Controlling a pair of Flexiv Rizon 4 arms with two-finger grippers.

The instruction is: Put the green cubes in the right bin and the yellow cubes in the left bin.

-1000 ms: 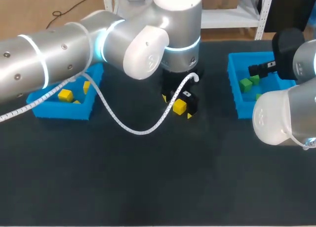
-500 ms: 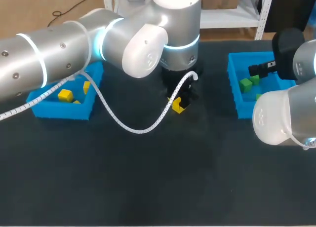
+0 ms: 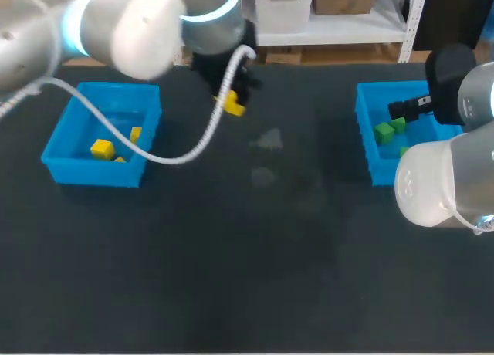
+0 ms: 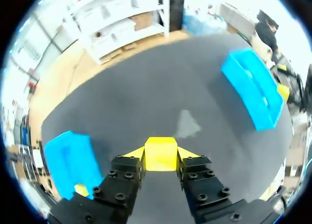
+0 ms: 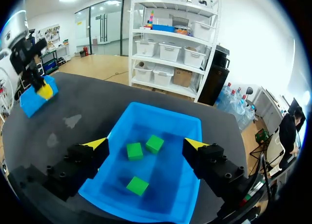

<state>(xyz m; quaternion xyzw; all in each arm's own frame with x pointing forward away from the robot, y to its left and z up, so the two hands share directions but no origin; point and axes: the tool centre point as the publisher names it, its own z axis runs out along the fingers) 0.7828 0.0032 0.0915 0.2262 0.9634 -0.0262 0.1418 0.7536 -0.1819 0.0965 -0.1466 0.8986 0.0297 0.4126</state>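
My left gripper [image 3: 235, 100] is shut on a yellow cube [image 3: 232, 103], held in the air above the table's far side, to the right of the left blue bin [image 3: 93, 174]. In the left wrist view the yellow cube [image 4: 160, 154] sits squarely between the fingers. Three yellow cubes [image 3: 102, 148] lie in the left bin. My right gripper [image 5: 146, 144] hangs open over the right blue bin [image 5: 165, 111], with nothing between its fingers. Three green cubes [image 5: 134, 151] lie in that bin, also visible as green cubes [image 3: 384, 133] in the head view.
The dark table mat [image 3: 255, 255] carries no loose cubes. The right bin [image 3: 363, 150] stands at the right edge and is partly covered by my right arm [image 3: 440, 181]. A white cable [image 3: 185, 150] droops from my left arm over the table.
My left gripper closed on the yellow cube at the table's middle, lifted it, and carried it back and to the left, toward the left bin. My right arm has stayed still.
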